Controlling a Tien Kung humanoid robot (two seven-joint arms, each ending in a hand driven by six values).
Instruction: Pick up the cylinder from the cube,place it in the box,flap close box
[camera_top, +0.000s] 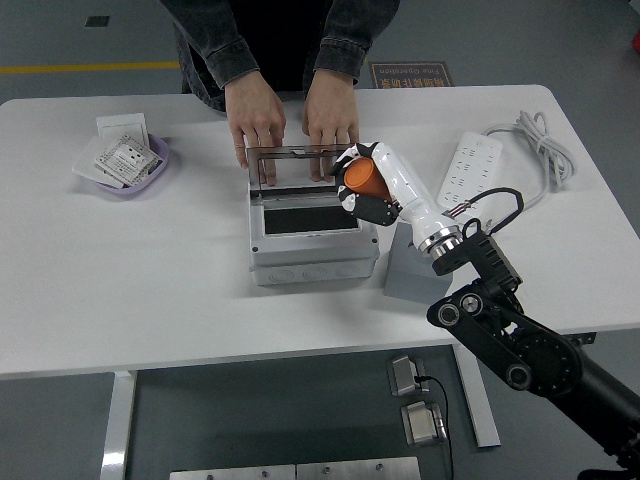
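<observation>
My right hand (362, 185) is shut on the orange cylinder (361, 177) and holds it tilted in the air over the right part of the open grey box (312, 238). The box's clear lid (307, 163) stands upright at its back edge. The grey cube (412, 270) sits right of the box, partly hidden behind my right forearm, with nothing on it. A person at the far side rests both hands (295, 122) on the table just behind the lid. My left arm is out of view.
A white power strip (467, 170) with its coiled cable (535, 150) lies at the right. A purple bowl with packets (128, 162) and a white card sit at the far left.
</observation>
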